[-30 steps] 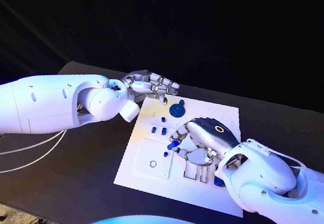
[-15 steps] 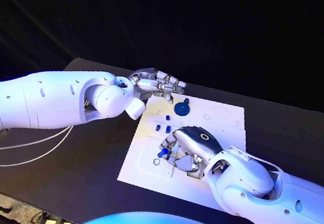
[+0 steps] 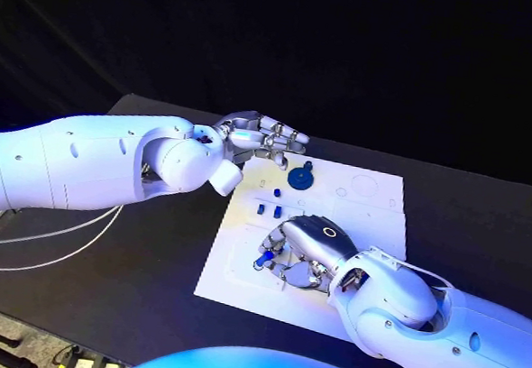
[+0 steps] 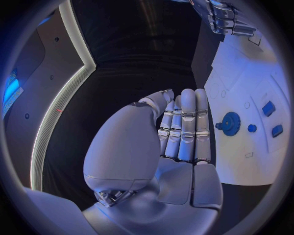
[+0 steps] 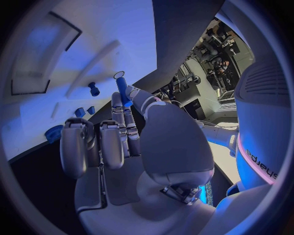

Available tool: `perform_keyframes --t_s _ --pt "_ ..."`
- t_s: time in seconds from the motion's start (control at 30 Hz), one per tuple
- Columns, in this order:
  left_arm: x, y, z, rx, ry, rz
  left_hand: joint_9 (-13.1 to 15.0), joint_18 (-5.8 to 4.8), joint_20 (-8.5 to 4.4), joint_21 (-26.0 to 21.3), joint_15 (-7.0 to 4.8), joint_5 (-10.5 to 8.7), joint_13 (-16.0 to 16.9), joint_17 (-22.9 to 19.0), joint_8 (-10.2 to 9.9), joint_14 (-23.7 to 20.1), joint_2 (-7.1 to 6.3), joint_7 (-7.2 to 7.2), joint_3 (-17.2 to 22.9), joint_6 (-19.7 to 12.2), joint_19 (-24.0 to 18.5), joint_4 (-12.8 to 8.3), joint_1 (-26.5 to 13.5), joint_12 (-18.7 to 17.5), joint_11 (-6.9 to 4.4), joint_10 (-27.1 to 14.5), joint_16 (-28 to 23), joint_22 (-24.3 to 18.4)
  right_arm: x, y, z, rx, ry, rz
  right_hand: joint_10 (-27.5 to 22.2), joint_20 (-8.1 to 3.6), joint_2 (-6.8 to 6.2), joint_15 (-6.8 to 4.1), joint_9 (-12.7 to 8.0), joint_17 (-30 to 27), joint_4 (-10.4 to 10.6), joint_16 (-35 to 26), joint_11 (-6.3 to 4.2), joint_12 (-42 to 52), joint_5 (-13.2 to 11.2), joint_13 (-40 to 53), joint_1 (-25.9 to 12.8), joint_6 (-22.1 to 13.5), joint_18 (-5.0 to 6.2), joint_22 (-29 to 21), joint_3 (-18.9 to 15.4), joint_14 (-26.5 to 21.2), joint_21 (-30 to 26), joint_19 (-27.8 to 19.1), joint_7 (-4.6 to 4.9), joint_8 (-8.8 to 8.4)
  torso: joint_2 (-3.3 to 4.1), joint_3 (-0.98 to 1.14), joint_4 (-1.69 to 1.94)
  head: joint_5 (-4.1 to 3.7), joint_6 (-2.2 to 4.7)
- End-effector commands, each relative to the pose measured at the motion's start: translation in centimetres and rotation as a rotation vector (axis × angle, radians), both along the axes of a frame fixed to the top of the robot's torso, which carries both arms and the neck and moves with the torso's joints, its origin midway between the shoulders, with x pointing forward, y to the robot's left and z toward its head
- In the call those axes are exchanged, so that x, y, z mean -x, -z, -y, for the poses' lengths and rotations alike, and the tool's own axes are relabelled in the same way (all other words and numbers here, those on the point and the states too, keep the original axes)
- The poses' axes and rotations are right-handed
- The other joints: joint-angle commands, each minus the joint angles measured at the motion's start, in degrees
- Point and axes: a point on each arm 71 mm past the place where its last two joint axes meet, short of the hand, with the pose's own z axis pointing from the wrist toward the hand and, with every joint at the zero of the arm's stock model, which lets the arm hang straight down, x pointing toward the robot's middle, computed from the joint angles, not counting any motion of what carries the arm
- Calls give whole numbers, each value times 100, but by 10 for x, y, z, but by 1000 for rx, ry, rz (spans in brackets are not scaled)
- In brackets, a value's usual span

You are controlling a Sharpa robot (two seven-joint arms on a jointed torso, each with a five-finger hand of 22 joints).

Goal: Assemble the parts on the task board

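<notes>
The white task board point(image 3: 370, 210) lies in the middle of the black table. My right hand point(image 3: 300, 250) hovers low over the board's near-left part and pinches a short blue peg point(image 3: 265, 258) between thumb and a finger. In the right wrist view that blue peg point(image 5: 123, 91) points at a small round hole point(image 5: 118, 75) in the board. My left hand point(image 3: 262, 137) hangs at the board's far-left corner, fingers straight and side by side point(image 4: 183, 128), holding nothing. A blue gear point(image 3: 301, 178) sits on the board near it.
Two small blue blocks point(image 3: 267, 211) and a small blue peg point(image 3: 277, 192) stand on the board between the hands. Another blue peg point(image 5: 93, 88) stands upright near the held one. Long slots and a square recess point(image 5: 43, 63) mark the board. Bare black table point(image 3: 472, 218) lies on the right.
My right hand has carried the blue peg toward the board's near-left part and lowered it. The left hand has stayed at the far-left corner. The camera has shifted a little.
</notes>
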Motion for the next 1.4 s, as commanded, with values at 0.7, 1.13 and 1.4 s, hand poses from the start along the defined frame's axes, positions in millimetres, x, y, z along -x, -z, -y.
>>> perform_keyframes --t_s 0.7,1.13,1.4 --pt "1 -1 2 8 22 2 -5 24 25 -22 18 -22 -9 -7 -32 -37 9 -4 -11 -39 -3 -23 -63 23 -4 -36 -11 -9 -3 12 -4 64 -20 6 28 -56 51 -33 14 -25 -17 11 12 -46 32 2 -11 22 -75 1124 43 293 -33 178 0 37 0 -2 -1 21 -41" --pt "1 -1 1 7 21 1 -4 24 27 -24 20 -23 -9 -7 -32 -37 11 -2 -13 -42 -2 -22 -69 28 -1 -40 -11 -11 1 12 -5 84 -35 2 30 -56 51 -32 16 -31 -17 8 14 -48 34 2 -16 23 -75 1124 42 292 -32 178 0 38 2 0 3 39 -85" --pt "2 -1 1 6 22 -1 -4 24 27 -24 20 -23 -9 -7 -32 -37 11 -2 -13 -42 -2 -22 -69 28 -1 -40 -11 -11 2 11 -4 85 -24 22 21 -54 31 -26 16 -50 -14 -3 23 -63 32 -2 -44 -5 -68 1112 33 287 -70 163 12 21 -3 -1 -1 54 -89"
